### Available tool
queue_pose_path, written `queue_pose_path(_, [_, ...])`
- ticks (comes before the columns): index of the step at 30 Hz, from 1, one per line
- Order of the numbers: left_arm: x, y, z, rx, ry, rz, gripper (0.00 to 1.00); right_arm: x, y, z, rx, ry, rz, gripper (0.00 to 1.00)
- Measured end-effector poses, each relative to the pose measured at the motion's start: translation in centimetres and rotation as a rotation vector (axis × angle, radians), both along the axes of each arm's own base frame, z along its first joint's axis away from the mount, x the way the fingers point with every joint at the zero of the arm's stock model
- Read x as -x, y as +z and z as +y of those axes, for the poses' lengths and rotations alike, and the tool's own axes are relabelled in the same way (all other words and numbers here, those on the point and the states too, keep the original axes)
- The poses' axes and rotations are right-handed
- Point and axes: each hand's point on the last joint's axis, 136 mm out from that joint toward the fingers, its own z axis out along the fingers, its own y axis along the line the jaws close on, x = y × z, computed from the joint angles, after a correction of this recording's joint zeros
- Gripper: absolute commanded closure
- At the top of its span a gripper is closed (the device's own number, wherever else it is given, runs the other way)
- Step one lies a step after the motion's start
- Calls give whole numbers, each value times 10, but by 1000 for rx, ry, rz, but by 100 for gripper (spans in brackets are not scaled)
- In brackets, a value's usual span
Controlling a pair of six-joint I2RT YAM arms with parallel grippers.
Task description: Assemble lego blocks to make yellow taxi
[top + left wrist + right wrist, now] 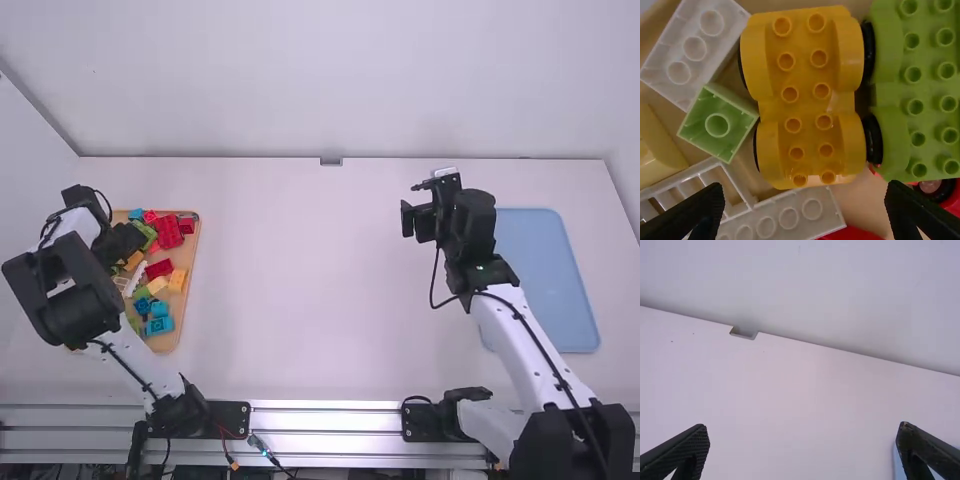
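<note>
My left gripper (122,243) is over the wooden tray of bricks at the left of the table. In the left wrist view my left gripper (805,212) stands open above a yellow car base (807,100) with black wheels. A green car base (925,90) lies beside it, and a small light green brick (717,125) on its other side. My right gripper (412,218) hangs above the table right of the middle. The right wrist view has my right gripper (805,442) open with nothing between its fingers.
The tray (193,250) also holds several red bricks (168,231), blue bricks (158,326), pale yellow bricks (178,280) and white bricks (695,45). A light blue plate (545,280) lies at the right, beside the right arm. A wall stands behind the table.
</note>
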Motion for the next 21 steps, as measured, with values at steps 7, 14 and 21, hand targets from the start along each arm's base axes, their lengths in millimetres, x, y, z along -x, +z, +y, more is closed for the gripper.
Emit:
queue_pose_path(7, [0, 1, 4, -20, 5, 2, 18, 0, 0, 0, 0, -1, 1, 1])
queue_pose_path(14, [-8, 4, 10, -49, 7, -29, 16, 1, -2, 0, 2, 1, 11, 1])
queue_pose_path(21, [-8, 0, 11, -56, 7, -36, 16, 1, -2, 0, 3, 0, 9, 1])
